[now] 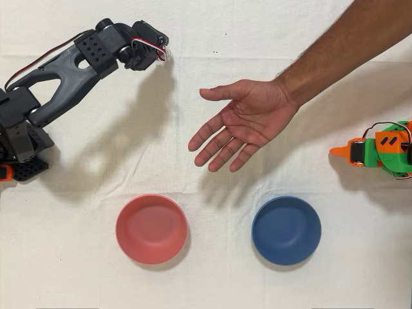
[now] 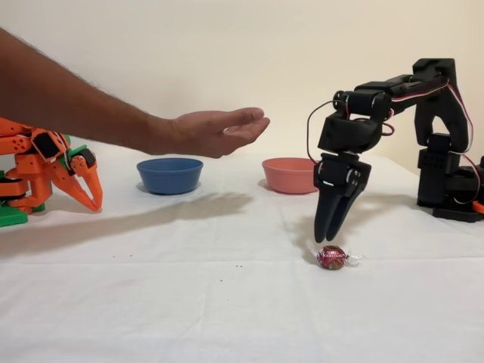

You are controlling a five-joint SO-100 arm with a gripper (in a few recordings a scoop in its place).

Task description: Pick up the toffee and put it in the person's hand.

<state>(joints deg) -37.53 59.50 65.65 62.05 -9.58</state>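
Pincer [image 2: 330, 236] hanging just above toffee [image 2: 332, 257], fingers nearly together, gripping nothing; toffee lying on worktop [image 2: 189, 302]; person's hand [image 1: 239, 126] waiting open, palm up, well apart

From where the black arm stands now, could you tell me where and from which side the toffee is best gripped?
Grip the round foil body of the toffee, not its thin twisted ends, coming straight down from above. It lies flat on the table with nothing beside it, and the gripper already hangs just over it, pointing down. Closing the fingers across the short width, with the twisted ends left free, looks most secure.
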